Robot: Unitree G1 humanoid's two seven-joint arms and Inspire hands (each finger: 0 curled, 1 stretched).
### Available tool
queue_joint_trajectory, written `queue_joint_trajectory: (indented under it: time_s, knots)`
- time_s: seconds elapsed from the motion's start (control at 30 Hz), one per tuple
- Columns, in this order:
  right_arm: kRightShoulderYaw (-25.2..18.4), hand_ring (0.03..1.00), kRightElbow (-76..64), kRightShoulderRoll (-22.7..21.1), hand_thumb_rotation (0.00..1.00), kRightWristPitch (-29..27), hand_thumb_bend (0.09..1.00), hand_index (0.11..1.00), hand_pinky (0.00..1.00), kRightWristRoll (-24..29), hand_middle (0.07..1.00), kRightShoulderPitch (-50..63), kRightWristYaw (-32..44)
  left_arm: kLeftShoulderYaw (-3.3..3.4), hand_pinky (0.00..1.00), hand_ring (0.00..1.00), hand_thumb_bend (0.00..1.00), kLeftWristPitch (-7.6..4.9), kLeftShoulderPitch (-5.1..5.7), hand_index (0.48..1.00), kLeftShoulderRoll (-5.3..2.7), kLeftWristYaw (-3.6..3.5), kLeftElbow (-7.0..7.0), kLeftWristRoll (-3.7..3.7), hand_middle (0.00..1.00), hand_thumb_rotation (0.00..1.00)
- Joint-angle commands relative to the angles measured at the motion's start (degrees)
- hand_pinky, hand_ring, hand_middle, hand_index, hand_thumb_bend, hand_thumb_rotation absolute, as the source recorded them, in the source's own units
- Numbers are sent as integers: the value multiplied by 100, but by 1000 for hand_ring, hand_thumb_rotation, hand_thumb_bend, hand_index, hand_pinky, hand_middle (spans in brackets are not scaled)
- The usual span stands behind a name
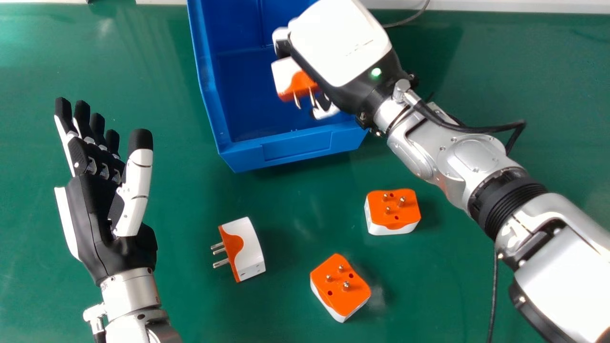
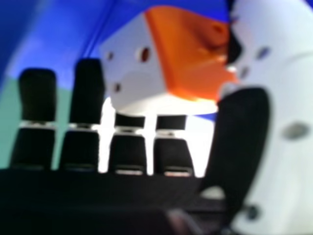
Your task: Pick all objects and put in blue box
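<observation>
My right hand (image 1: 340,43) is over the blue box (image 1: 288,147), palm side hidden in the head view, with an orange and white plug adapter (image 1: 287,78) held between fingers and thumb. In the right hand view, that adapter (image 2: 134,68) lies against the thumb of my right hand (image 2: 257,137), covering part of the fingers. Three more adapters rest on the green table: one on its side with pins pointing left (image 1: 248,247), two with pins up (image 1: 340,286) (image 1: 393,209). At the left, my left hand (image 1: 95,209) is open and holds nothing.
Along the far edge of the green table (image 1: 181,305) runs a pale strip (image 1: 500,5). A thin cable (image 1: 410,19) lies behind the box at the right. The right forearm extends over the table's right side, above a dark cable (image 1: 493,295).
</observation>
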Motion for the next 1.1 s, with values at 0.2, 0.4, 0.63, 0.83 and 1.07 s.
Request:
queue_joint_trajectory:
  time_s: [0.2,0.4,0.63,0.83,1.07]
  knots:
    - [110,504,-1007,-371,46,382,591,554,373,3,575,-32,1270,-8,1000,1000,642,-170,-38,1000,-110,-19,-34,47,1000,388]
    - [166,683,-1358,-534,224,566,739,715,598,-124,728,61,1602,-17,1000,1000,636,-158,-39,1000,-99,-38,-36,45,1000,384]
    - [137,838,-1578,-617,410,578,867,854,795,-157,861,134,1464,-14,1000,1000,630,-161,-62,1000,-93,-63,-10,19,1000,382]
    - [76,896,-1963,-723,496,697,916,907,869,-174,911,259,1449,-20,1000,1000,631,-131,-28,1000,-103,-33,-56,49,1000,380]
    - [-418,958,-3283,-984,600,759,967,962,947,167,964,1031,1477,-42,1000,1000,642,-132,83,1000,-125,-99,-138,-19,1000,382]
